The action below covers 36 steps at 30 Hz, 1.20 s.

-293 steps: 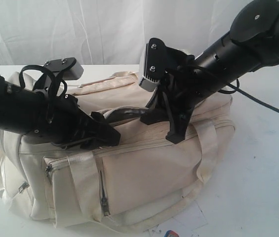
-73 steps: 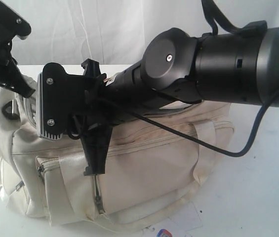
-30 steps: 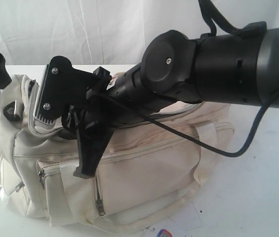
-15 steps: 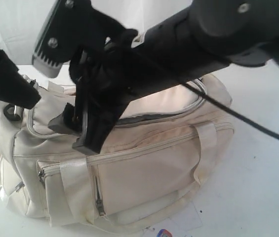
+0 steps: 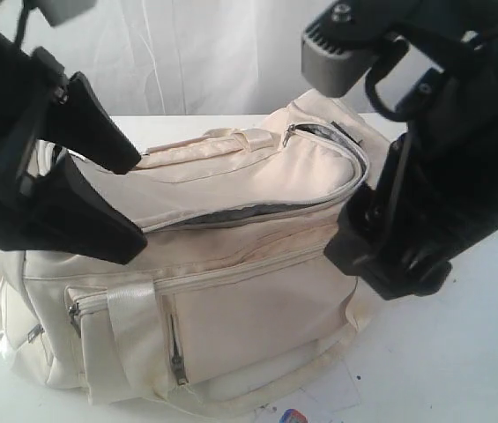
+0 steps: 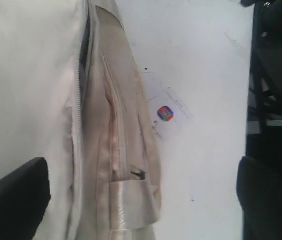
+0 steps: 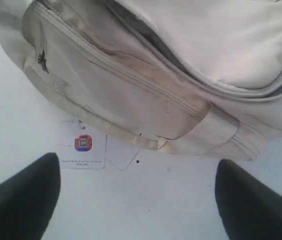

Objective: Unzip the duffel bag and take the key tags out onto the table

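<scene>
Right wrist view: duffel bag beyond gripper

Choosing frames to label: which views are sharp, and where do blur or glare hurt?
Exterior view: the duffel bag is evenly lit and fairly sharp, while the jaws loom as soft black masses either side. Left wrist view: soft throughout, fabric washed out near white. Right wrist view: zip lines clear, jaws blurred, print on the paper card unreadable.

- Robot lab test rig, by the look.
- Plain white table, white curtain backdrop behind.
- Black left arm and right arm flank the table.
</scene>
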{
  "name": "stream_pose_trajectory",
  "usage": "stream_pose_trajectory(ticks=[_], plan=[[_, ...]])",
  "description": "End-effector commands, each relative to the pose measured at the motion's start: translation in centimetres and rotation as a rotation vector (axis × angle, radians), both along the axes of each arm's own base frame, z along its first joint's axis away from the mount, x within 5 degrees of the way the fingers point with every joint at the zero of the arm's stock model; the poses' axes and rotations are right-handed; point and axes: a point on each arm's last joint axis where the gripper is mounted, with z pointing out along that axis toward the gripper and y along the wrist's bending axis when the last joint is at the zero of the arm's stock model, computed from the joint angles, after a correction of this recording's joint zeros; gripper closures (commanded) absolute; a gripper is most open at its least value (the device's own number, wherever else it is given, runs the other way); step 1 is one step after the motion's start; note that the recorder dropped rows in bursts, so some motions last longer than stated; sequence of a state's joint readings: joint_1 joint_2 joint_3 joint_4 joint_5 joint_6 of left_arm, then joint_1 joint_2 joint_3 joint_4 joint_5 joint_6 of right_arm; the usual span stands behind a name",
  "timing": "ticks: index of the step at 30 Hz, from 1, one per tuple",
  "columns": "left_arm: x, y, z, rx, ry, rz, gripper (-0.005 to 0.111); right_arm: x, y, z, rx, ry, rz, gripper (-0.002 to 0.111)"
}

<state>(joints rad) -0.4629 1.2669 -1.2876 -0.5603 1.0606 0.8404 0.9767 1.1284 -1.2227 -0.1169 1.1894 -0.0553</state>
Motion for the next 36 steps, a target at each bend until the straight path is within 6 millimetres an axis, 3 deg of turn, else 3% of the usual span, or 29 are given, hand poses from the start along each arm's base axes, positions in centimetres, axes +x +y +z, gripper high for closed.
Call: stream_pose_trajectory(ticks=[1, 11, 21, 36], plan=[[0.7, -0.9, -1.3, 0.055, -0.203, 0.003, 0.002, -0.6, -1.1, 0.9, 0.042, -0.029, -0.016, 0.030], [1.8, -0.6, -5.3, 0.252, -0.260, 0.008, 0.002, -0.7, -1.2, 1.1, 0.062, -0.046, -0.014, 0.030], [2.6, -0.8, -5.6, 0.230, -0.322, 0.063, 0.004, -0.6, -1.2, 1.2, 0.062, -0.061, -0.013, 0.030], [2.6, -0.9, -7.1, 0.256, -0.270, 0.051, 0.076, -0.4, -1.2, 1.2, 0.059, -0.078, -0.015, 0.030]])
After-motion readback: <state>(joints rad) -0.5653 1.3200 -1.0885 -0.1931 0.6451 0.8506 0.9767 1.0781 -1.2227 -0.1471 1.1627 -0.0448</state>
